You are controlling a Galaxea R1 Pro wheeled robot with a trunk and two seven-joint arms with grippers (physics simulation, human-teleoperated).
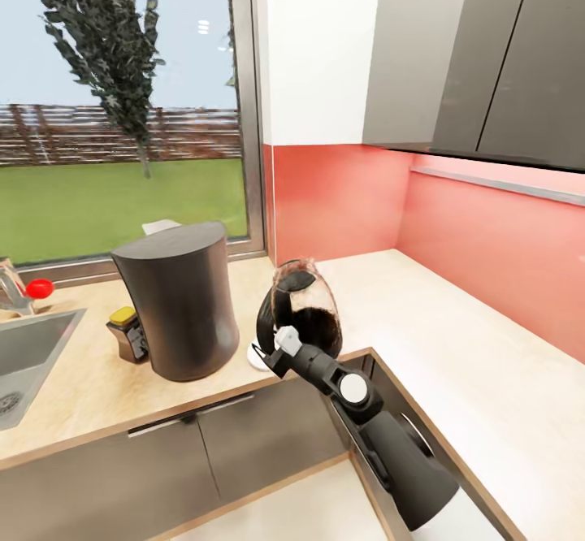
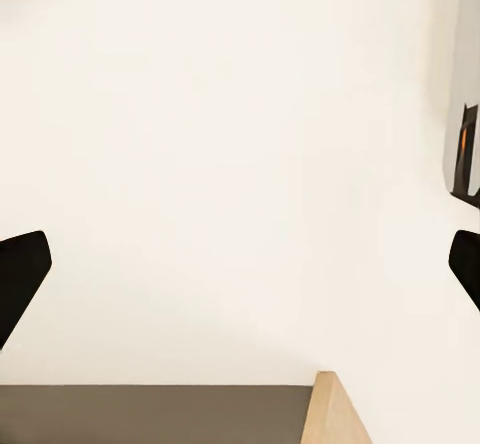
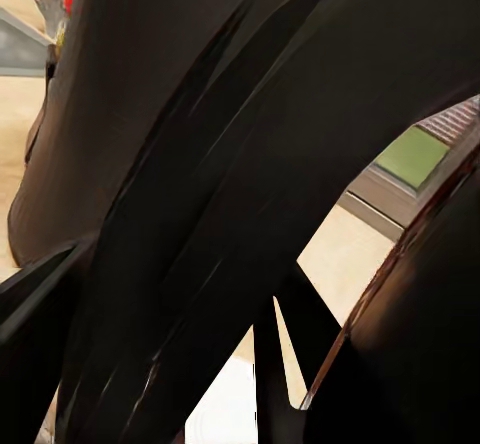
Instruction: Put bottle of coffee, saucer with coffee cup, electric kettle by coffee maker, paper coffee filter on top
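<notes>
- Head view: kettle (image 1: pixel 307 307) held upright above the countertop (image 1: pixel 455 346), long axis vertical, tipped slightly; black handle (image 1: pixel 268 319) faced the camera and the right gripper (image 1: pixel 280 348).
- Right gripper was at the handle; its grip looked closed on it, but the fingers were hard to make out.
- Coffee maker (image 1: pixel 180 299) stood upright just left of the kettle; white filter (image 1: pixel 160 226) showed behind its top edge.
- Coffee bottle (image 1: pixel 127 332) touched the maker's left side, yellow lid up.
- White saucer (image 1: pixel 257 356) edge showed at the kettle's base.
- Sink (image 1: pixel 28 358) far left; window (image 1: pixel 122 102) behind; red backsplash (image 1: pixel 487 240), grey wall cabinets (image 1: pixel 479 54).
- Left wrist view: left gripper (image 2: pixel 240 274) wide open, empty, dark fingertips (image 2: pixel 20 274) at both frame edges, over a pale surface.
- Right wrist view: the dark kettle handle (image 3: pixel 200 224) close up; finger spacing could not be told.
</notes>
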